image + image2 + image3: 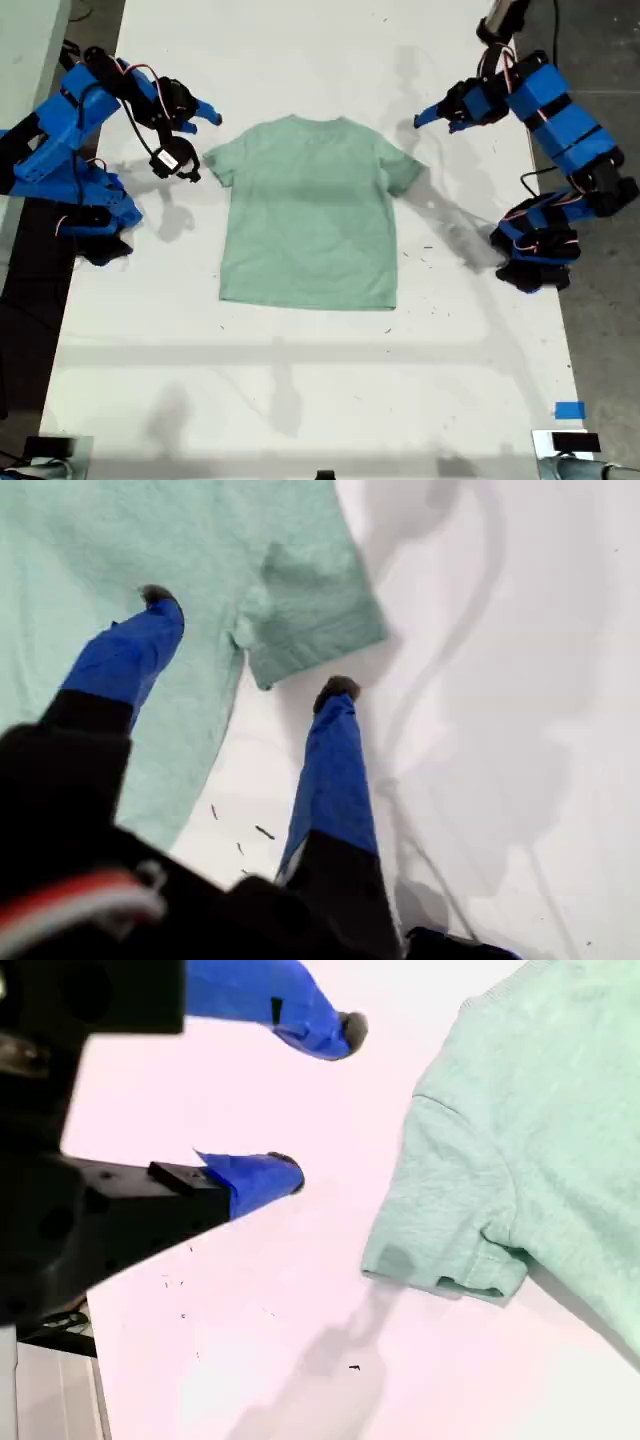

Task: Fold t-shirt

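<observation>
The pale mint-green t-shirt point(310, 210) lies flat and spread on the white table point(300, 400), neck toward the far side, both sleeves out. My first gripper point(428, 116) hangs open near the sleeve at the exterior view's right. In the first wrist view, my first gripper point(250, 645) straddles that sleeve point(310, 610) from above, with nothing held. My second gripper point(205, 115) is open by the sleeve at the exterior view's left. In the second wrist view, my second gripper point(318, 1102) is over bare table, apart from the t-shirt point(540, 1110).
The arm bases stand at the table's side edges, one point(90, 210) at the exterior view's left and one point(540, 250) at its right. A blue tape piece point(569, 410) lies near the front right corner of the exterior view. Small dark specks point(262, 832) dot the table beside the shirt.
</observation>
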